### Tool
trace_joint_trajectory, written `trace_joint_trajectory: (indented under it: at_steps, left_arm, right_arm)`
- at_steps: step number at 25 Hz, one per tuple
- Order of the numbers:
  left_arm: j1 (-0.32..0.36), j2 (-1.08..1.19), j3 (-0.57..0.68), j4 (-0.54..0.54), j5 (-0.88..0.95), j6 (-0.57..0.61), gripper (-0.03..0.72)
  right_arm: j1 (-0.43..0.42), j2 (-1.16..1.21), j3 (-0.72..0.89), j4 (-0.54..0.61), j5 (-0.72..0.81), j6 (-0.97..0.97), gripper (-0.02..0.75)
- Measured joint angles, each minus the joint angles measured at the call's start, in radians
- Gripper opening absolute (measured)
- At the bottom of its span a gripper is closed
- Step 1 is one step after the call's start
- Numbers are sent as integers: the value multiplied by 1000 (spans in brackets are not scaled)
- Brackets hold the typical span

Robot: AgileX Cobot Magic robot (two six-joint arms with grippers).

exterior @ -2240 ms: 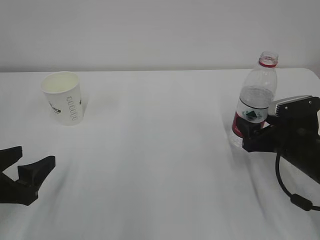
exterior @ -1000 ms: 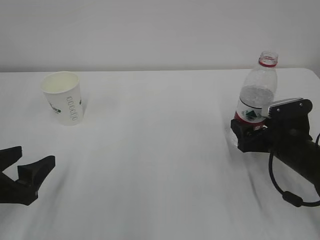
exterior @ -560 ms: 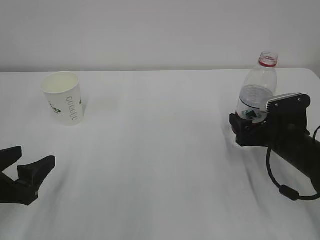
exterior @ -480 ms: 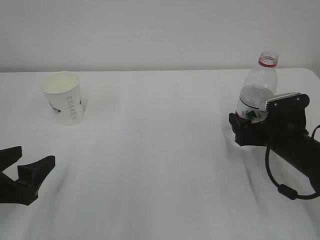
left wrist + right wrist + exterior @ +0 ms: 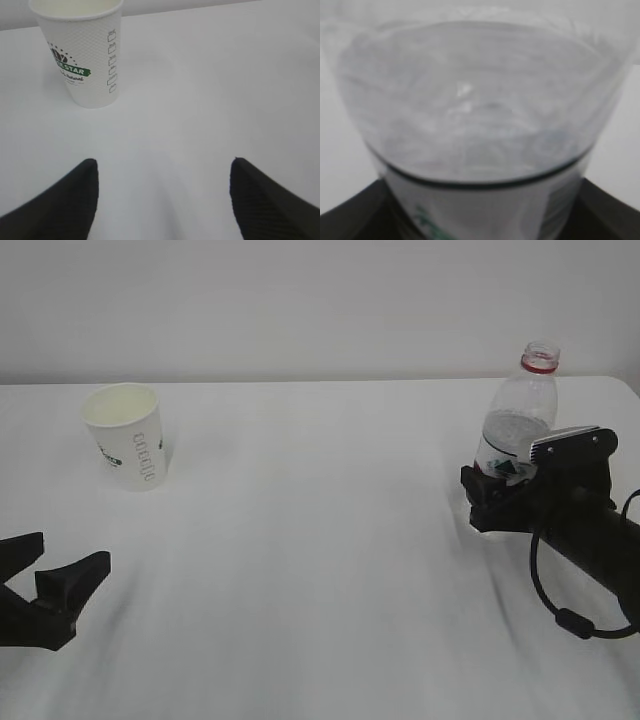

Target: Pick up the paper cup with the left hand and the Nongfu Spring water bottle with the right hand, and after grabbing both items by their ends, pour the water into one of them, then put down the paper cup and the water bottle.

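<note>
The paper cup (image 5: 128, 440) stands upright at the back left, white with green print, also seen upright at the top left of the left wrist view (image 5: 82, 55). My left gripper (image 5: 70, 552) rests open and empty near the front left edge, well short of the cup (image 5: 162, 167). The Nongfu Spring water bottle (image 5: 522, 415) stands uncapped at the right, partly filled with water (image 5: 512, 438). My right gripper (image 5: 515, 480) has its fingers against both sides of the bottle's lower label. The bottle (image 5: 480, 115) fills the right wrist view, with dark fingers at both bottom corners.
The white table (image 5: 320, 540) ends at its back edge against a pale wall. Its back right corner (image 5: 622, 382) lies just behind the bottle. A black cable (image 5: 560, 615) loops under the right arm.
My right gripper slid forward around the bottle and its fingers drew in against the bottle's sides. The bottle shifted a little to the right. The left gripper and the cup have stayed put.
</note>
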Motion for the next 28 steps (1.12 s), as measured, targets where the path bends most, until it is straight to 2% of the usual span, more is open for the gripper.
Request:
trace_joint_trajectory:
  at_steps: [10, 28]
  left_arm:
    - [0, 0, 0, 0, 0, 0, 591]
    - [0, 0, 0, -37, 0, 0, 590]
  right_arm:
    - [0, 0, 7, 0, 0, -22, 538]
    - [0, -172, 131, -2, 61, -47, 533]
